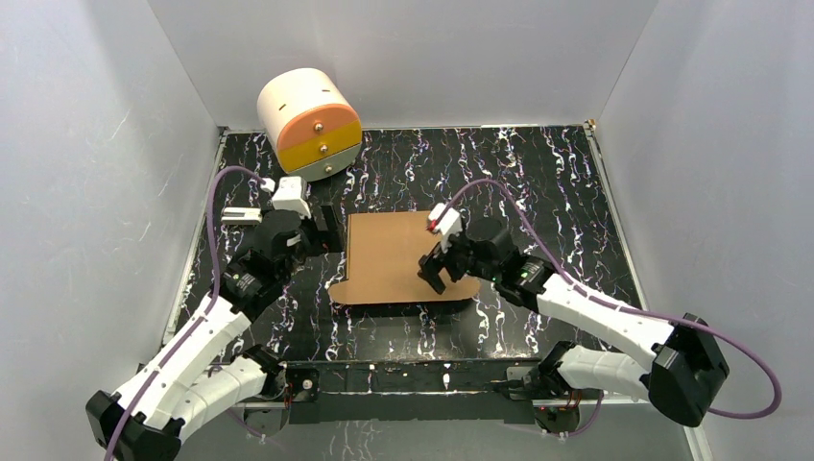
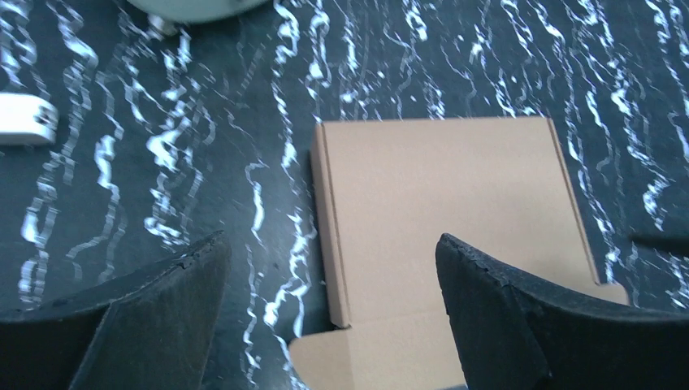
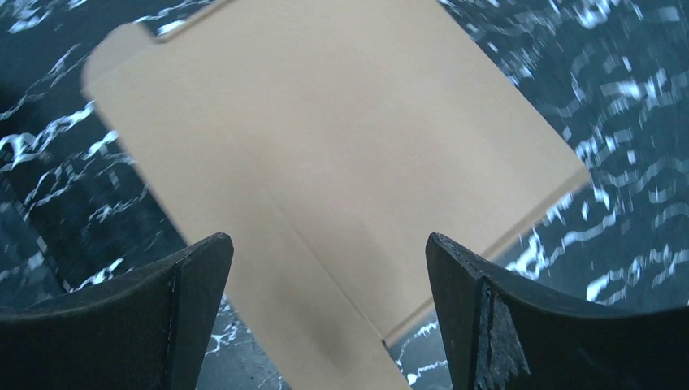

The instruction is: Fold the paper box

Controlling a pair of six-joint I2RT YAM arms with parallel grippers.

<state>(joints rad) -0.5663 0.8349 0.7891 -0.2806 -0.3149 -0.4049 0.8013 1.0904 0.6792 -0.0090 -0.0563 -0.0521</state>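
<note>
The paper box (image 1: pixel 398 257) is plain brown cardboard lying flat on the black marbled table, with a rounded flap sticking out at its near edge. My left gripper (image 1: pixel 329 230) hovers at the box's left edge, open and holding nothing. In the left wrist view the box (image 2: pixel 439 195) and its folded left side lie below the open gripper (image 2: pixel 329 244). My right gripper (image 1: pixel 434 270) is open over the box's near right part. The right wrist view has the box (image 3: pixel 325 138) with a crease line under the open gripper (image 3: pixel 329 240).
A cream cylindrical cabinet (image 1: pixel 309 123) with orange and yellow drawers stands at the back left. A small white piece (image 2: pixel 24 119) lies on the table left of the left gripper. Grey walls close in the table on three sides.
</note>
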